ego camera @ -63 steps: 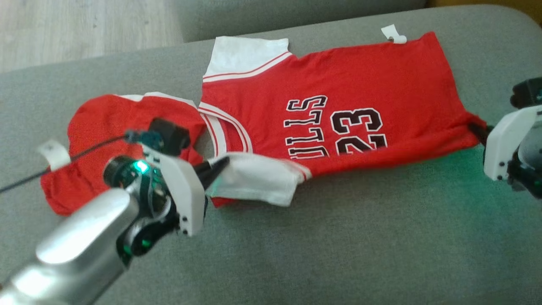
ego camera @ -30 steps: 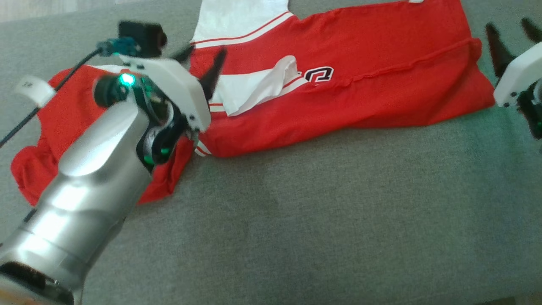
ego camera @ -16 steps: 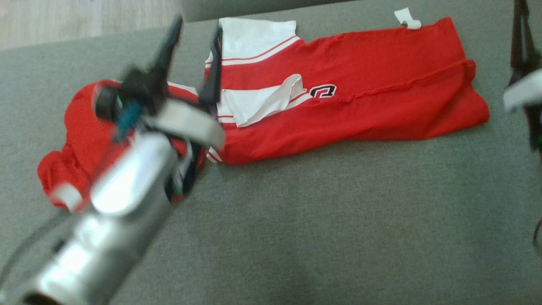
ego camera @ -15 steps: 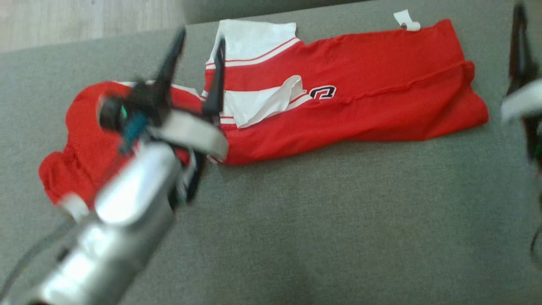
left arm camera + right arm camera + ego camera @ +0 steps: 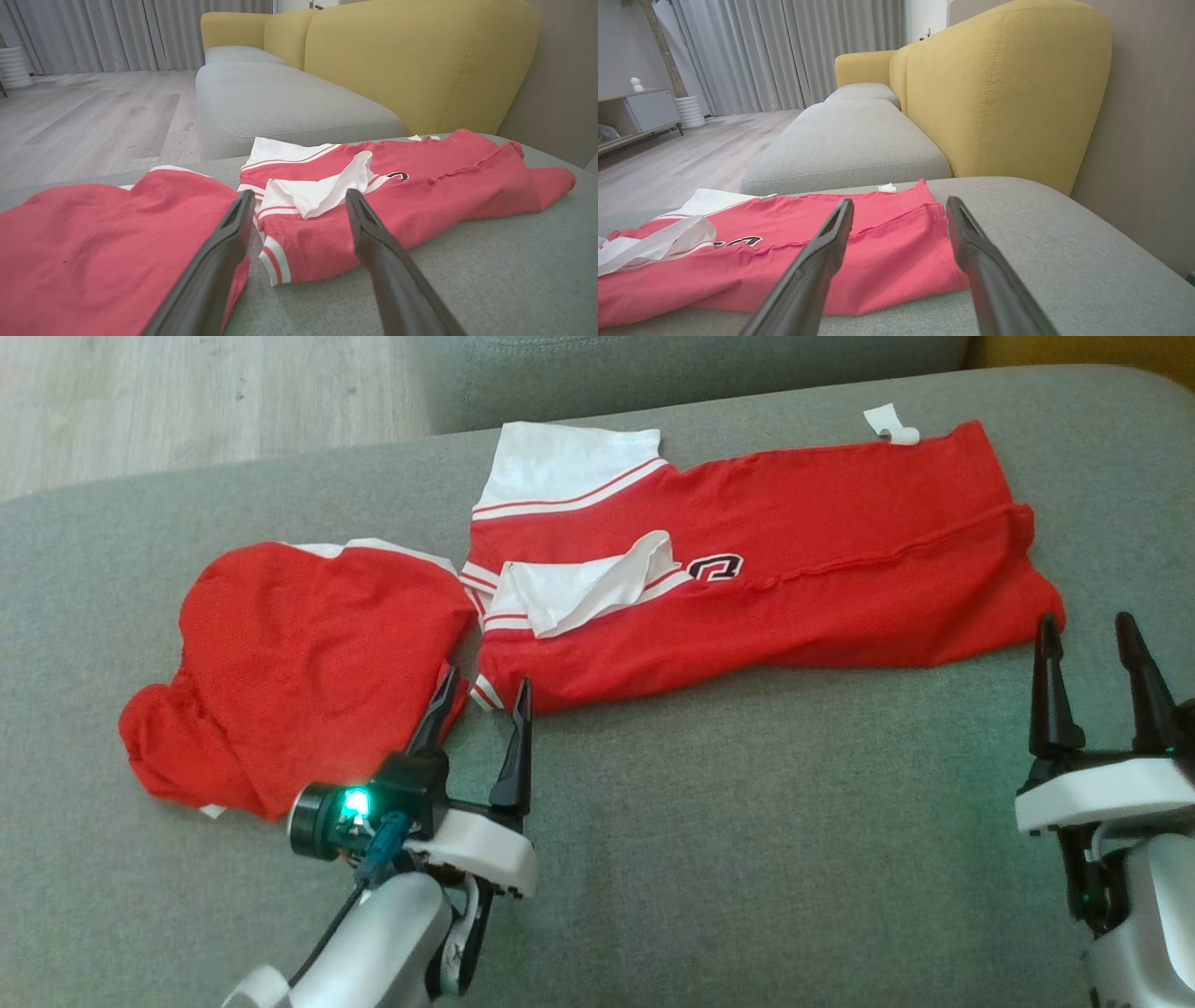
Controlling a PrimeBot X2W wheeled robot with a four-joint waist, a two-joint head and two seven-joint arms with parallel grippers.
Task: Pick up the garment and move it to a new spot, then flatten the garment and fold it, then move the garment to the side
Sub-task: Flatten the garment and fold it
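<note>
wrist views: yellow sofa back [image 5: 1008, 93], curtains [image 5: 784, 51]
head view: garment [image 5: 747, 579] folded at 12 o'clock on grey cushion [image 5: 747, 849]
left gripper [image 5: 485, 679]: jaws wide apart, empty
right gripper [image 5: 1085, 621]: jaws wide apart, empty

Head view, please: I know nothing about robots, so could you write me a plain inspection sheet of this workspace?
Surface: grey sofa cushion, with the clothes lying on it.
Job's things: red jersey, folded lengthwise, with a white sleeve flipped on top.
Clutter: second red garment, rumpled, beside the jersey's collar end.
Grippers: left gripper open and empty, at the jersey's collar end; right gripper open and empty, at its hem end.
Cables: dark cable with a teal plug at the left wrist.
Surroundings: edge of the yellow sofa back, wooden floor.
</note>
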